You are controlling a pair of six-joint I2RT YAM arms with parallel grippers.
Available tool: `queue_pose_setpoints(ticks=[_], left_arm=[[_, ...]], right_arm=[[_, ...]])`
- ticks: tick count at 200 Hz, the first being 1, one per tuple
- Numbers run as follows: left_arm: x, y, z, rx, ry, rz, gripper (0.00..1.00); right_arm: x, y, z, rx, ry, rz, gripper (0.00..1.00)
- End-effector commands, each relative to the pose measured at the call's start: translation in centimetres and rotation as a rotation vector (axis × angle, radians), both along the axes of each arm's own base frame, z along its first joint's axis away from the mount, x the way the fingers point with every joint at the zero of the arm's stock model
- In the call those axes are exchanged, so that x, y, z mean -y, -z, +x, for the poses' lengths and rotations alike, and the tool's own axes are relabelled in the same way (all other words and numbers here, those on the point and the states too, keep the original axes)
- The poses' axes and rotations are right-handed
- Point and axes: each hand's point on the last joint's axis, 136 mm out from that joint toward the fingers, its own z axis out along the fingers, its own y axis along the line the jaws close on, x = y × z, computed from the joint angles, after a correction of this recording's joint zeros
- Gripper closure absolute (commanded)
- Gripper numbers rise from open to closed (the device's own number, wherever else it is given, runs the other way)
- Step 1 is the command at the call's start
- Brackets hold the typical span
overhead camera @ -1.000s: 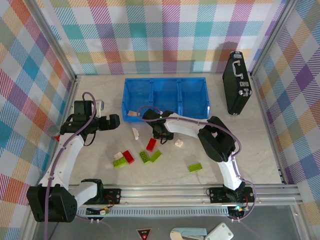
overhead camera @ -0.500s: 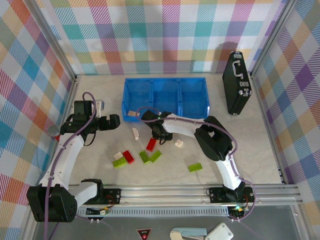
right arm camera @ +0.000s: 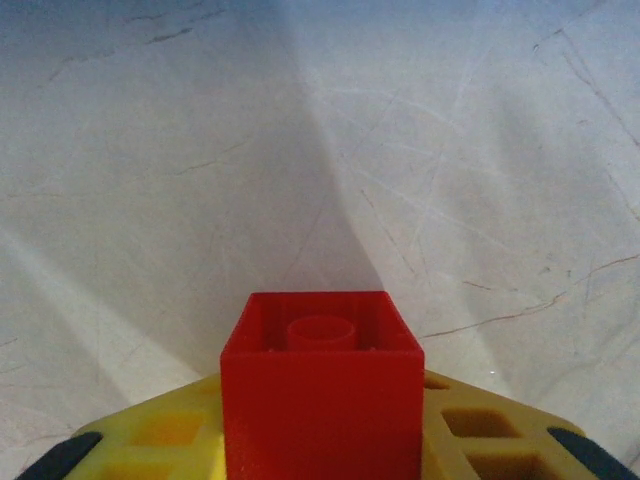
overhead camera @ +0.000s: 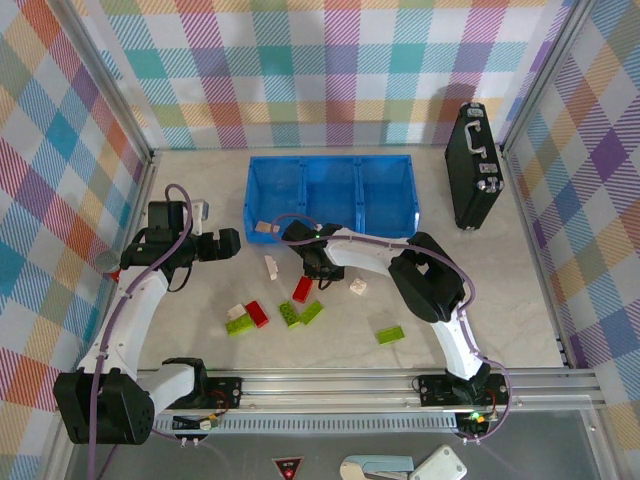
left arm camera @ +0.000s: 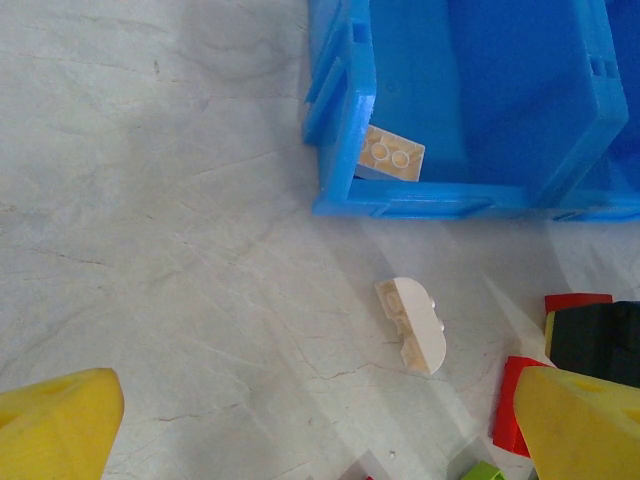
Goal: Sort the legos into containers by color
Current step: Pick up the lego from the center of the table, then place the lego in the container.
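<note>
Of the three compartments in the blue tray (overhead camera: 330, 160), I can make out just one cream brick (left arm camera: 392, 153) in the near corner of the left one, so I judge nearly all the sorting is yet to do. My left gripper (left arm camera: 320, 425) hangs wide open near the tray's left end. My right gripper (overhead camera: 312, 268) is clenched on a red brick (right arm camera: 322, 380) down at the table (overhead camera: 500, 290), with the other legos (overhead camera: 390, 334) scattered in front.

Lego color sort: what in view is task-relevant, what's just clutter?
Job: held red lego, right gripper, loose red lego, green lego, cream lego, blue tray.
Lying about: black case.
</note>
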Motion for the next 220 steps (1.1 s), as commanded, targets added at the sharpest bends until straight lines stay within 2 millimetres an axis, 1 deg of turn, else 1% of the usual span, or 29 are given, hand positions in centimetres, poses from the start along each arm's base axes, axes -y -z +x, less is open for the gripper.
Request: queue_pose_setpoints(ticks=[1, 51, 73, 110, 142, 175, 196, 220], left_arm=[[-0.2, -0.8, 0.1, 0.025, 0.000, -0.005, 0.00], [-0.2, -0.8, 0.1, 0.024, 0.001, -0.004, 0.00], [-0.2, -0.8, 0.1, 0.023, 0.000, -0.003, 0.00], [-0.3, -0.7, 0.1, 0.019, -0.003, 0.002, 0.00], [-0.3, -0.6, 0.0, 0.014, -0.003, 0.002, 0.00], [-0.3, -0.5, 0.0, 0.011, -0.002, 0.002, 0.00], [-0.3, -0.6, 0.0, 0.014, -0.001, 0.000, 0.00], [-0.3, -0.5, 0.0, 0.014, -0.002, 0.002, 0.00]], right_arm=[[0.6, -1.3, 0.2, 0.012, -0.013, -0.021, 0.64], [1.9, -3.3, 0.7, 0.047, -0.054, -0.042, 0.64], [3.1, -3.9, 0.9, 0.058, -0.062, -0.054, 0.64], [6.4, -4.6, 1.2, 0.054, -0.041, -0.053, 0.64], [9.7, -5.4, 1.2, 0.054, -0.033, -0.038, 0.63], [13.0, -5.8, 0.5, 0.018, -0.050, -0.014, 0.63], [14.2, -6.1, 0.7, 0.012, -0.058, 0.016, 0.63], [14.6, -6.8, 1.6, 0.024, -0.068, 0.036, 0.63]])
